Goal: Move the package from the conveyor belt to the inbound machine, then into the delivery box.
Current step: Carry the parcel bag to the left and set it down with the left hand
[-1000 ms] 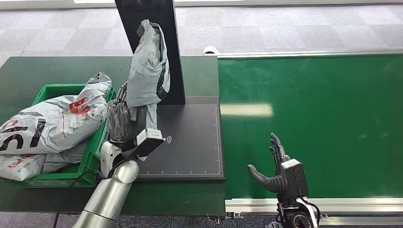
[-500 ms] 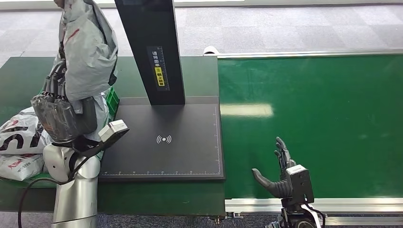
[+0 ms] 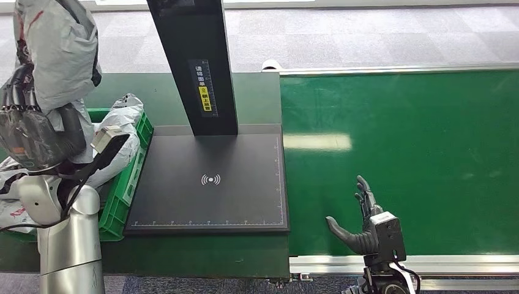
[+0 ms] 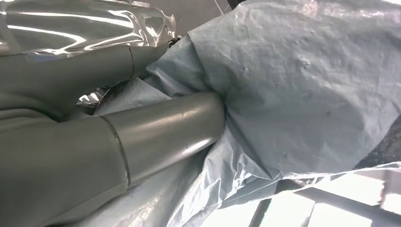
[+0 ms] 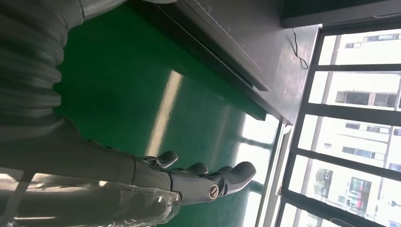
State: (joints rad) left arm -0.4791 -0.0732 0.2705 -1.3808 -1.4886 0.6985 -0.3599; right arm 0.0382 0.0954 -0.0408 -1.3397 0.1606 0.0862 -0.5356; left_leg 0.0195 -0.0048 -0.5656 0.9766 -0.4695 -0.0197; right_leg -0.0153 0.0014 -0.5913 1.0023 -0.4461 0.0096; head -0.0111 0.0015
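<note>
My left hand grips a grey plastic package and holds it up above the green delivery box at the far left. In the left wrist view the thumb presses into the crinkled grey package. The dark inbound machine pad with its black post lies bare in the middle. My right hand hovers open over the near edge of the green conveyor belt, fingers spread, holding nothing.
The delivery box holds white and grey parcels with red and black print. The belt's metal rail runs along the near edge. Grey carpet floor lies beyond the table.
My left arm swung the grey package leftward, from in front of the machine post to above the delivery box. The right hand has barely shifted.
</note>
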